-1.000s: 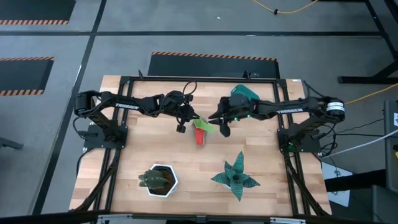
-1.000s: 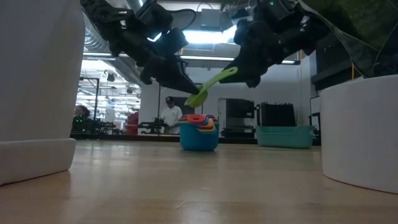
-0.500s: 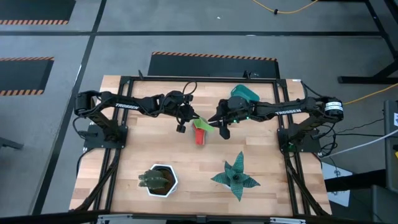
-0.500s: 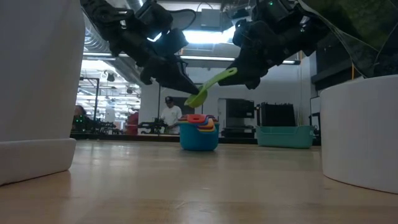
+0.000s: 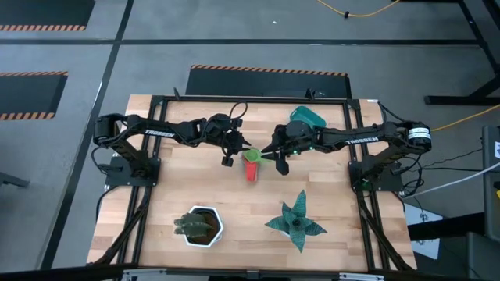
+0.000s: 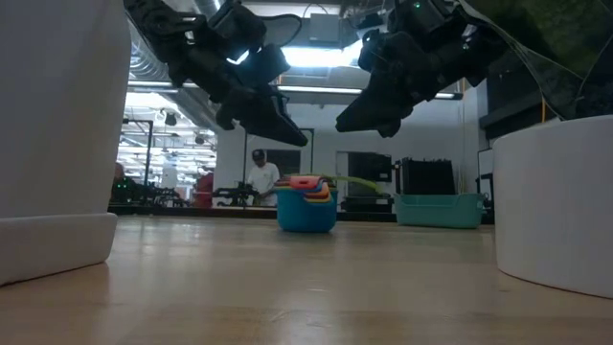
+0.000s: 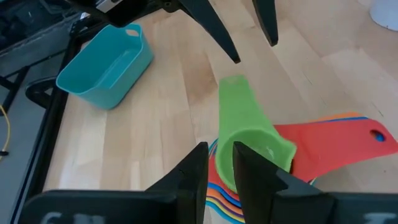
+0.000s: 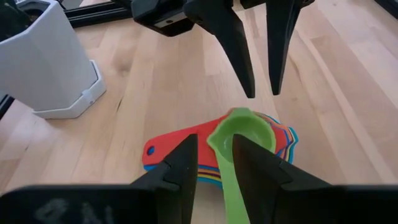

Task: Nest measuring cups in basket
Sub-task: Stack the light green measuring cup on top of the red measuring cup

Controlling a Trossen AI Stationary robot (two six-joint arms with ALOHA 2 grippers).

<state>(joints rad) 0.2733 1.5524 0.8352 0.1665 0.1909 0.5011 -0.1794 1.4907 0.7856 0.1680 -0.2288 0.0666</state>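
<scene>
The green cup point(image 5: 251, 155) sits on the cup stack point(image 5: 251, 167) mid-frame, with the left gripper point(image 5: 237, 150) and right gripper point(image 5: 275, 154) both let go beside it.

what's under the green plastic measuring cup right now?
The green measuring cup sits on a nested stack: the red cup directly below, with orange, yellow and blue rims fanning under it. The lower bowls' insides are covered. The teal basket stands apart.
</scene>
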